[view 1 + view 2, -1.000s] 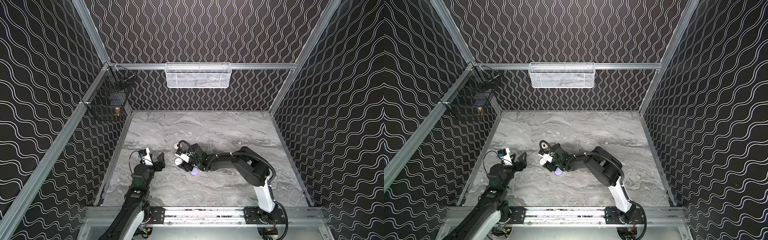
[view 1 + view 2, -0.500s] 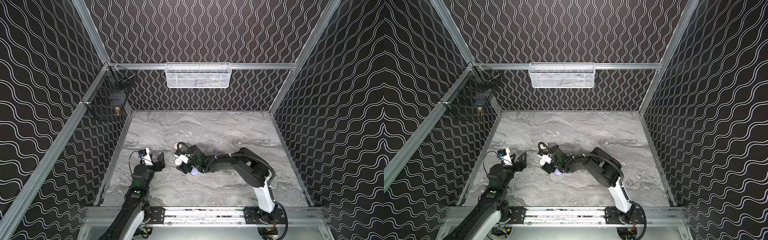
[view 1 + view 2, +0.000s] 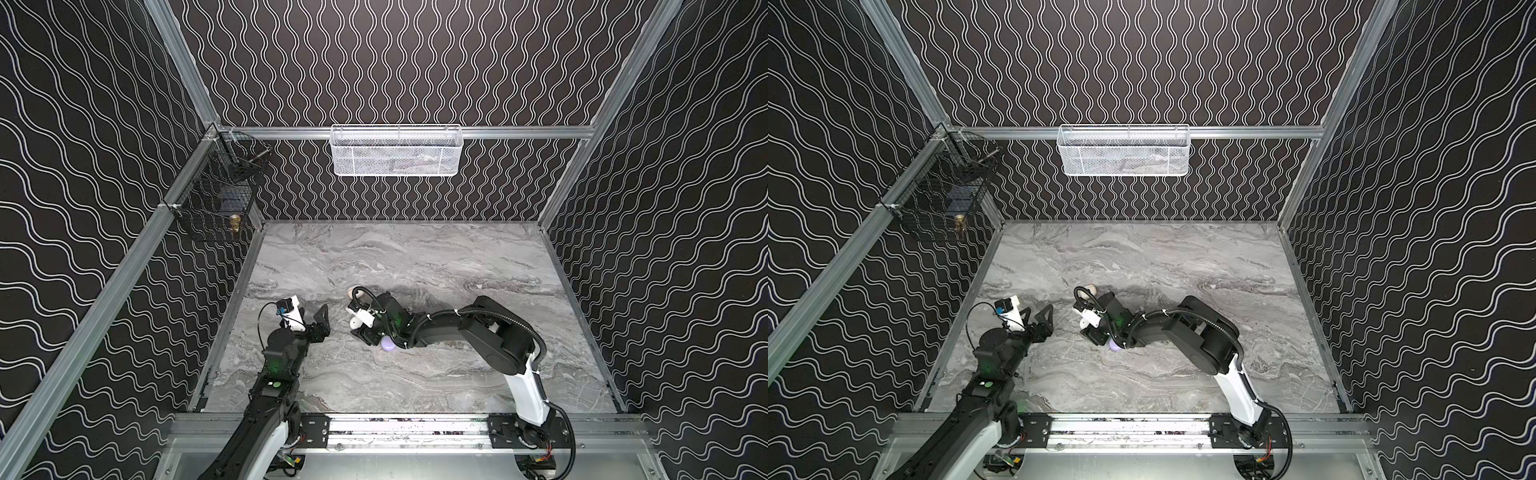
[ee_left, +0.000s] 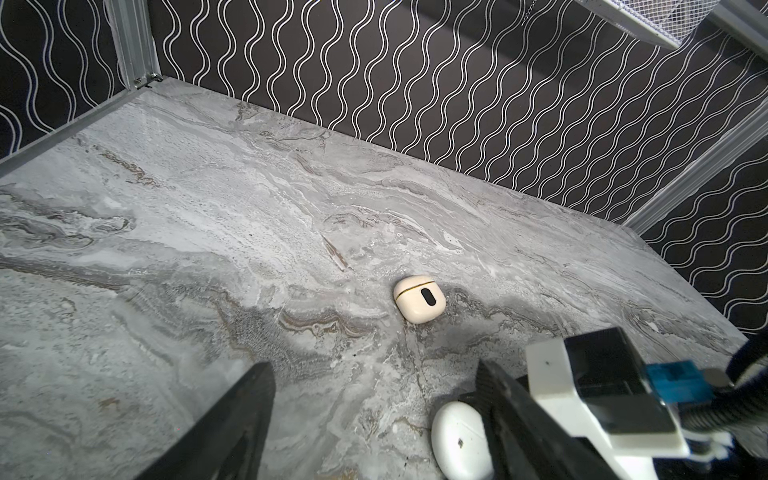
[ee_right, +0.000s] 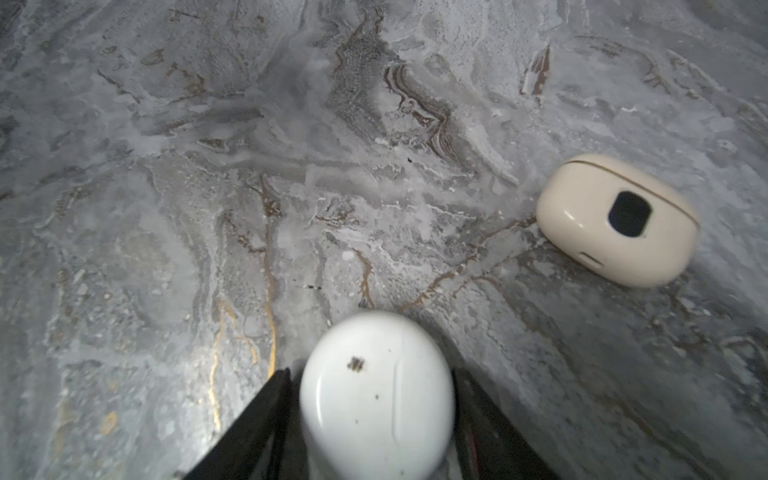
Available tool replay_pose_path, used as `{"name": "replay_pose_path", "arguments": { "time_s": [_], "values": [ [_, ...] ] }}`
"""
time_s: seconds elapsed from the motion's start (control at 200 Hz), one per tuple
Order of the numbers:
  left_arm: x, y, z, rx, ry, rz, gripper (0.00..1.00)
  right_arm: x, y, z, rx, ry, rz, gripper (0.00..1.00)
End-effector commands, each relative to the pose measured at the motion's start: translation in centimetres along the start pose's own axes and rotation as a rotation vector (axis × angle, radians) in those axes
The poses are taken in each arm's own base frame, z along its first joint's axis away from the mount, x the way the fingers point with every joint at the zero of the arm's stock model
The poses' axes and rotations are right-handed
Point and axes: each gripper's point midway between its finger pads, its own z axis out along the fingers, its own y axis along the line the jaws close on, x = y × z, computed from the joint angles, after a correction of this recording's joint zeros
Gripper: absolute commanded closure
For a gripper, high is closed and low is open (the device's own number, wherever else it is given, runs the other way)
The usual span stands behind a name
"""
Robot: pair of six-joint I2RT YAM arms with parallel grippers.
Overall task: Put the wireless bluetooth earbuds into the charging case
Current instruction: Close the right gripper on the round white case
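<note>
My right gripper point(image 5: 370, 374) is shut on a white, closed charging case point(image 5: 376, 399) that lies on the marble table; in a top view the case point(image 3: 355, 323) is just left of the gripper point(image 3: 358, 329). A cream closed case point(image 5: 615, 220) lies a little farther back point(image 3: 360, 293). A rounded lavender object point(image 3: 388, 344) sits under the right wrist. My left gripper point(image 4: 374, 415) is open and empty, left of the white case point(image 4: 457, 440), and shows in both top views point(image 3: 311, 313) point(image 3: 1036, 313). The earbuds are out of view.
A white mesh basket point(image 3: 395, 151) hangs on the back wall. A black wire basket point(image 3: 216, 199) hangs on the left wall. Patterned walls close in the table point(image 3: 415, 257) on three sides, with a metal rail point(image 3: 395, 428) along the front.
The right gripper's fingers drew in a little against the white case. The left arm has not moved.
</note>
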Motion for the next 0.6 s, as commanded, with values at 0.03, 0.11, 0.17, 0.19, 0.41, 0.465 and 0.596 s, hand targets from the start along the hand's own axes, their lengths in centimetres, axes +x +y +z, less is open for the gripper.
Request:
{"name": "replay_pose_path", "arguments": {
  "time_s": [0.03,0.11,0.17,0.19,0.41,0.465,0.596],
  "values": [
    [-0.2,-0.1,0.0,0.005,-0.007,0.001,0.20,2.9,-0.3,-0.3,0.030,0.103,0.001,0.44],
    [-0.5,0.1,0.1,-0.016,0.002,-0.015,0.19,2.5,-0.3,-0.6,0.030,0.075,0.002,0.47],
    [-1.3,-0.6,0.2,0.012,-0.001,-0.024,0.18,1.8,-0.6,-1.2,0.044,0.045,0.000,0.50],
    [-1.5,-1.2,0.2,0.035,0.001,-0.026,0.18,1.3,-0.7,-1.5,0.045,0.032,-0.002,0.52],
    [-6.6,-5.9,-0.6,0.200,0.015,-0.073,0.15,-4.3,-1.7,-7.8,0.115,-0.166,-0.056,0.58],
    [-7.6,-7.1,-0.9,0.249,0.018,-0.096,0.15,-6.0,-1.9,-9.9,0.143,-0.232,-0.094,0.60],
    [-10.5,-11.8,-2.4,0.486,0.027,-0.147,0.19,-10.3,-2.3,-15.5,0.234,-0.404,-0.199,0.61]
  ]
}}
